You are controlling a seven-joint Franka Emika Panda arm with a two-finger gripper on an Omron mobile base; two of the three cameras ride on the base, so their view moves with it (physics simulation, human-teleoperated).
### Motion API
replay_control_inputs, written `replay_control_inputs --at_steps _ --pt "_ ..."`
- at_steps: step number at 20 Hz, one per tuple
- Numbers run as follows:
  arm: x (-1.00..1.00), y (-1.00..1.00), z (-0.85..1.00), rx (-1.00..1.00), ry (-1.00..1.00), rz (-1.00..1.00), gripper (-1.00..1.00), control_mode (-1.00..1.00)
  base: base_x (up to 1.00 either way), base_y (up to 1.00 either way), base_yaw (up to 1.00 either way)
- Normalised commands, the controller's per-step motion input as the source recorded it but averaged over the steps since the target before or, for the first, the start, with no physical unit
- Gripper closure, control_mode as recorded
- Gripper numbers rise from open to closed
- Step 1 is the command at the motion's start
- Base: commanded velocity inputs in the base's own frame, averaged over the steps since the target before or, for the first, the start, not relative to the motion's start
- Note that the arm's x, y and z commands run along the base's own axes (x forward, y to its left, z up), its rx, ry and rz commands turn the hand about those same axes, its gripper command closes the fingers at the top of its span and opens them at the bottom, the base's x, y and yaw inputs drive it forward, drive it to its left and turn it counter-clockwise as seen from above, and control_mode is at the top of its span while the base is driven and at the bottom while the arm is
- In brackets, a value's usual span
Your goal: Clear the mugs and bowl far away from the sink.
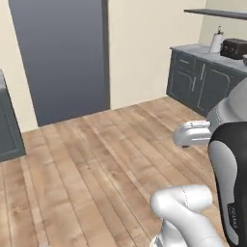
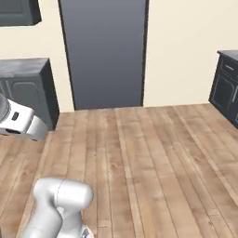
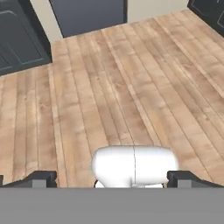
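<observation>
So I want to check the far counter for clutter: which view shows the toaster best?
The left base view: the toaster sits on the counter at upper right, beside a white paper towel roll. The right base view catches just a cabinet edge; the hand view, a dark corner.

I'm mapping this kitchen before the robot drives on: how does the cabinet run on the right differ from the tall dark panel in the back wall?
The cabinet run stands low, with panelled doors and handles; the tall dark panel is flat, plain and rises past the top of the picture. The cabinet run carries a grey counter with a white paper towel roll and a dark toaster; the panel carries nothing. Both are dark grey-blue and reach the wooden floor.
</observation>
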Motion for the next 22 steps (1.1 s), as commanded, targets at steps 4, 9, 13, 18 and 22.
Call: replay_control_inputs --at_steps 4,9,13,18,22 --pt "0.0 0.0 0.0 0.0 0.0 0.0 -1.0 1.0 0.0 0.0 -1.0" --pt "0.0 0.0 0.0 0.0 0.0 0.0 -1.0 1.0 0.0 0.0 -1.0" --pt "0.0 0.0 0.0 0.0 0.0 0.0 -1.0 1.0 0.55 0.13 -0.74" --pt "0.0 0.0 0.0 0.0 0.0 0.0 -1.0 1.0 1.0 0.74 -0.38" --pt "0.0 0.0 0.0 0.0 0.0 0.0 -1.0 1.0 1.0 1.0 -0.32"
